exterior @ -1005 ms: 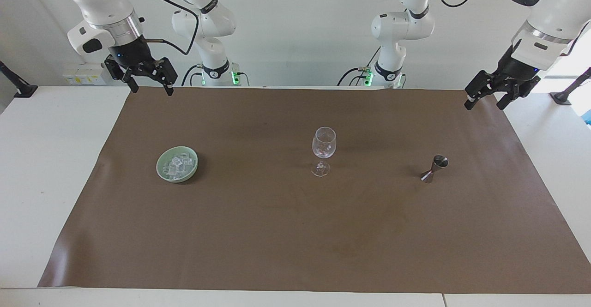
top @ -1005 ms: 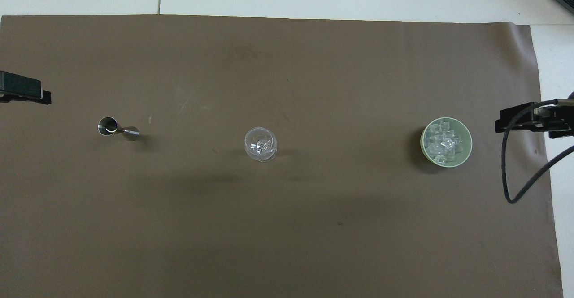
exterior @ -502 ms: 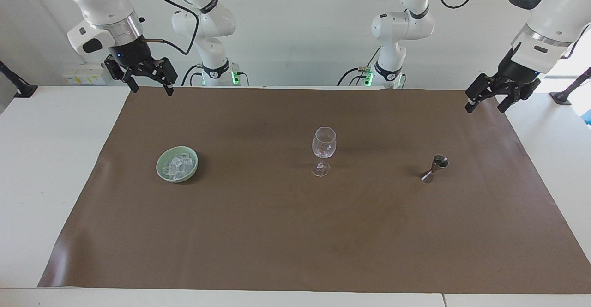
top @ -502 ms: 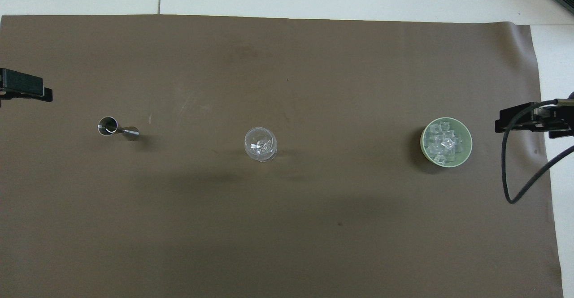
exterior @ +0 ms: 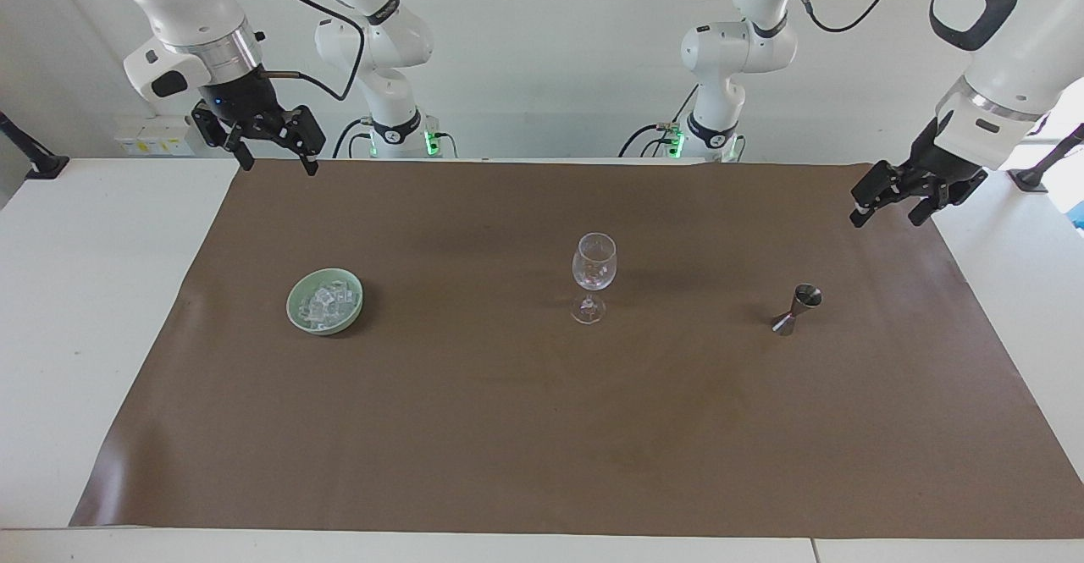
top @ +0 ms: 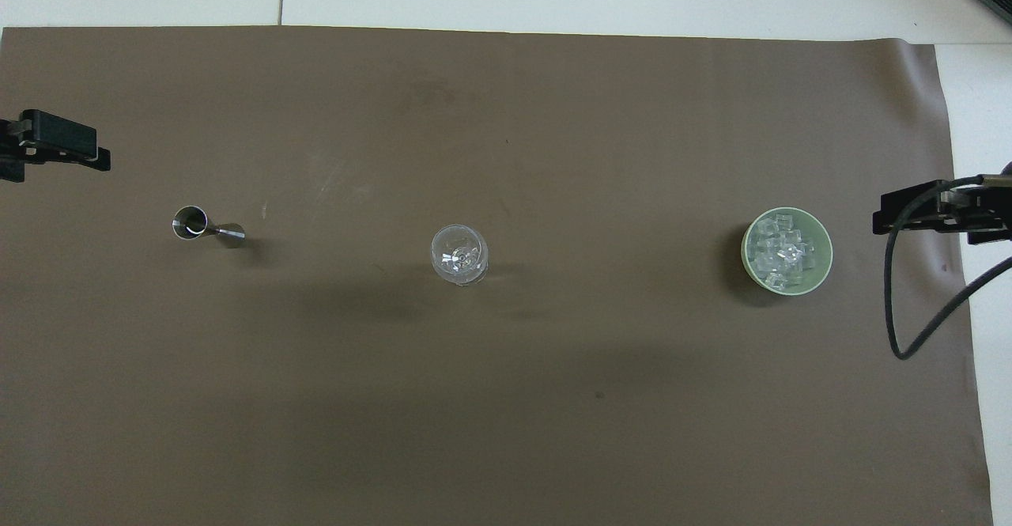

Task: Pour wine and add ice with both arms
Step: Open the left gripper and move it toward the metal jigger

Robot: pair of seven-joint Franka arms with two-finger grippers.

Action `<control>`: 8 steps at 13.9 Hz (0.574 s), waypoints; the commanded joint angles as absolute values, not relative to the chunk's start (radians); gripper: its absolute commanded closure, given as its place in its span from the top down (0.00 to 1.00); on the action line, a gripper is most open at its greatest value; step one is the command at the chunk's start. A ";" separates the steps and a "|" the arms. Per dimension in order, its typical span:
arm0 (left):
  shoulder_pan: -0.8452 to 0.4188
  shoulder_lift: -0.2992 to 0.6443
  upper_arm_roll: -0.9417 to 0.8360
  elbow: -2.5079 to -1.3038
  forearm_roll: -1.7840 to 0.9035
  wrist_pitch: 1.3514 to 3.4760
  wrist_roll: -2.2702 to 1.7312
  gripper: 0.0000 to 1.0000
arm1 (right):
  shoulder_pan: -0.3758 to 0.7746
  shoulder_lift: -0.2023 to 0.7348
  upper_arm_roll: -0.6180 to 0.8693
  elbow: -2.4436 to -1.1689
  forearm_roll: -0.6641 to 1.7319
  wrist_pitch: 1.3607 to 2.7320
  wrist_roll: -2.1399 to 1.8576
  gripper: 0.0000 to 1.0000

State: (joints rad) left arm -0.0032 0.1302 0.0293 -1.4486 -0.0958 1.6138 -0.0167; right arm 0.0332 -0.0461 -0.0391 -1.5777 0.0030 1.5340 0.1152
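Facing view, I see the white worktop point(exterior: 102, 309) under a brown paper mat point(exterior: 542, 427). Across mid-frame stand a pale green round bowl point(exterior: 296, 309) of small clear ice cubes point(exterior: 326, 302), an upright clear stemmed wine glass point(exterior: 594, 277), and a small steel double-cone jigger point(exterior: 797, 309), also upright, its long axis vertical; all well apart, nothing between them. My right tool point(exterior: 269, 155) hangs released at upper left, over the mat's corner. My left tool point(exterior: 892, 207) hangs released over the mat at right, above the jigger in the frame.
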 commanded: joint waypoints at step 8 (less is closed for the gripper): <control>0.034 0.311 0.043 -1.299 -0.032 1.618 -0.011 1.00 | 0.031 -0.060 -0.035 -1.583 -0.003 1.522 0.094 1.00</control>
